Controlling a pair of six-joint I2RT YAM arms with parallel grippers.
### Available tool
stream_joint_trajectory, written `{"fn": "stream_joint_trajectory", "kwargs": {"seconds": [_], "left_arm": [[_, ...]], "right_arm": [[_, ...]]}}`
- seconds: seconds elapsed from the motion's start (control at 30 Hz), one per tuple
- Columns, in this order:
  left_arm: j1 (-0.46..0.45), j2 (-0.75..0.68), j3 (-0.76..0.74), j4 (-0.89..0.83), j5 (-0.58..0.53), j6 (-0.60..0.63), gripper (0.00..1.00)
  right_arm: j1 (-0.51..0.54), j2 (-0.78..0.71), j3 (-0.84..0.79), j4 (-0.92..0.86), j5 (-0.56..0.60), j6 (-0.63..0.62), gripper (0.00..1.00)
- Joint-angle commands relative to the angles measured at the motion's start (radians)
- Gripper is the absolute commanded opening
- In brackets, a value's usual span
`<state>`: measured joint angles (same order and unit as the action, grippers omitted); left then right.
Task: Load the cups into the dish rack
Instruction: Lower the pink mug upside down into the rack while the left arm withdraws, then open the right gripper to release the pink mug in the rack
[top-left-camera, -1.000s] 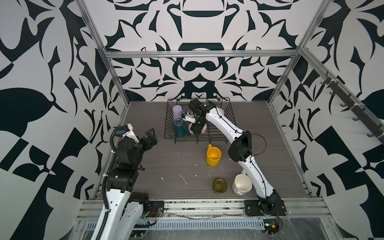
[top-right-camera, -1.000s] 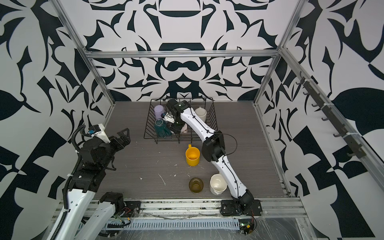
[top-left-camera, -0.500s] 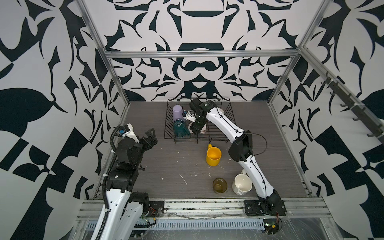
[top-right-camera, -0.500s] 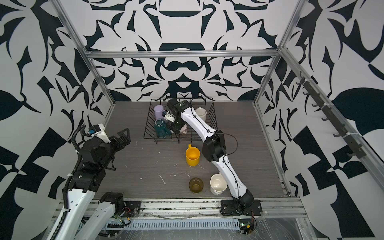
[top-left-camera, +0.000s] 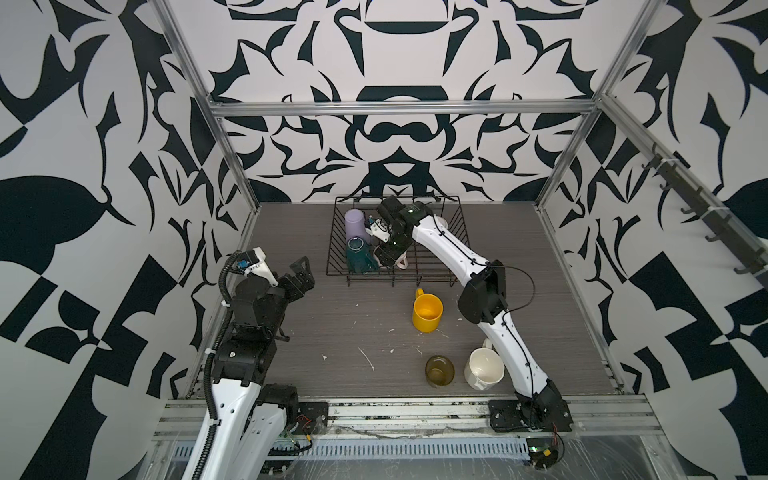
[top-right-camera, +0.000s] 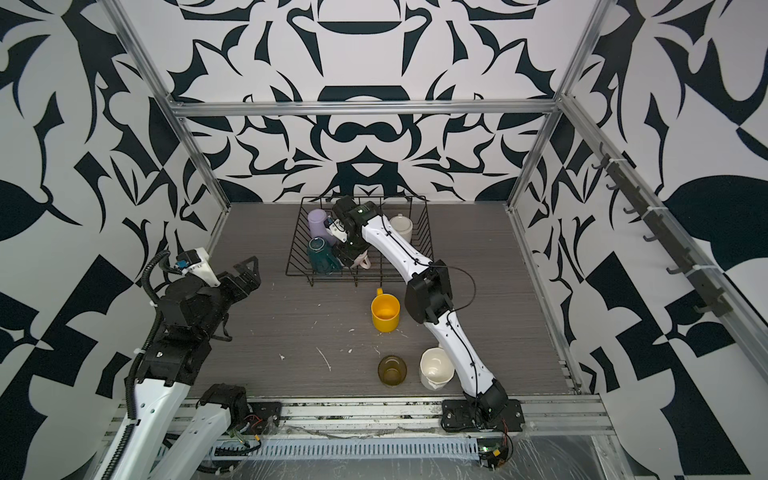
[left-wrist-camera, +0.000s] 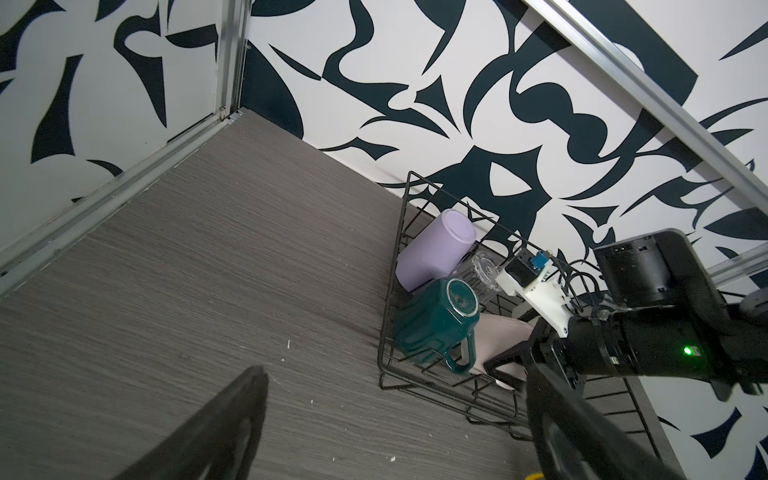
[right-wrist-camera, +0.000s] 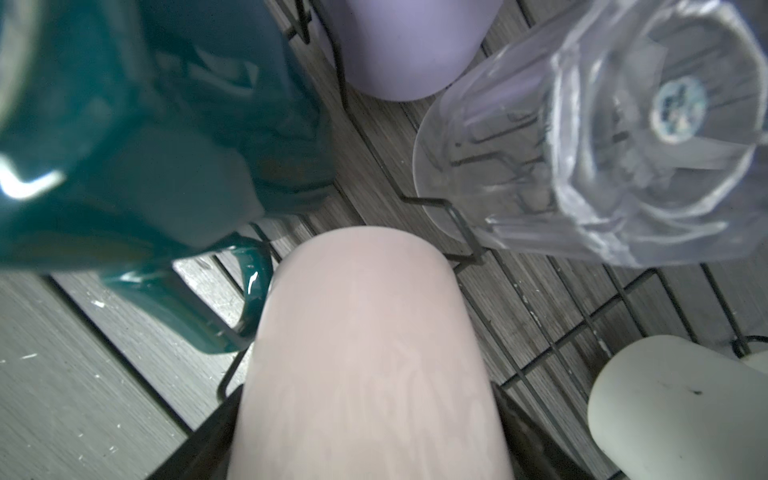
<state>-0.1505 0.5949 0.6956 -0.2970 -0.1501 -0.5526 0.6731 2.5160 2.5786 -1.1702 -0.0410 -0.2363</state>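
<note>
Black thin-wire dish rack (top-left-camera: 459, 237), upper middle of both top views, holds five cups: the lilac tumbler (top-left-camera: 354, 222), the clear ribbed glass (right-wrist-camera: 582, 137), the dark green mug (top-left-camera: 360, 257), the white faceted mug (top-right-camera: 401, 226) and the pale pink mug (right-wrist-camera: 365, 353), which I think my right claw (top-left-camera: 389, 253) is grasping. Three wait lower down on the grey table (top-left-camera: 332, 324): the yellow mug (top-left-camera: 427, 312), the olive glass (top-left-camera: 439, 370) and the cream mug (top-left-camera: 484, 369). My left claw (top-left-camera: 300, 276) hangs released at the lower left.

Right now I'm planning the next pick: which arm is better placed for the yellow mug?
Probably right. The yellow mug stands beside the right arm, nearer the right gripper than the open left gripper at the left. It must first release the pink mug in the dish rack.
</note>
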Motion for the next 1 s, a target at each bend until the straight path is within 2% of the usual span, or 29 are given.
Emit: {"fn": "stream_joint_trajectory", "kwargs": {"seconds": [0.0,0.4,0.67,0.77,0.8,0.97], "left_arm": [[0.003,-0.010,-0.005,-0.007,-0.008,-0.007,0.99],[0.003,-0.016,-0.005,-0.010,-0.009,-0.009,0.99],[0.003,-0.020,-0.006,-0.013,-0.012,-0.010,0.99],[0.003,-0.025,-0.007,-0.013,-0.014,-0.010,0.99],[0.003,-0.027,-0.007,-0.014,-0.014,-0.010,0.99],[0.003,-0.029,-0.010,-0.016,-0.014,-0.010,0.99]], "right_arm": [[0.008,-0.051,-0.007,0.073,-0.011,0.040,0.69],[0.007,-0.080,-0.008,0.098,-0.002,0.083,0.76],[0.005,-0.108,-0.022,0.124,-0.006,0.097,0.86],[0.002,-0.117,-0.023,0.128,-0.007,0.103,0.91],[0.002,-0.120,-0.023,0.130,-0.009,0.105,0.96],[-0.003,-0.135,-0.025,0.136,-0.013,0.117,0.97]]}}
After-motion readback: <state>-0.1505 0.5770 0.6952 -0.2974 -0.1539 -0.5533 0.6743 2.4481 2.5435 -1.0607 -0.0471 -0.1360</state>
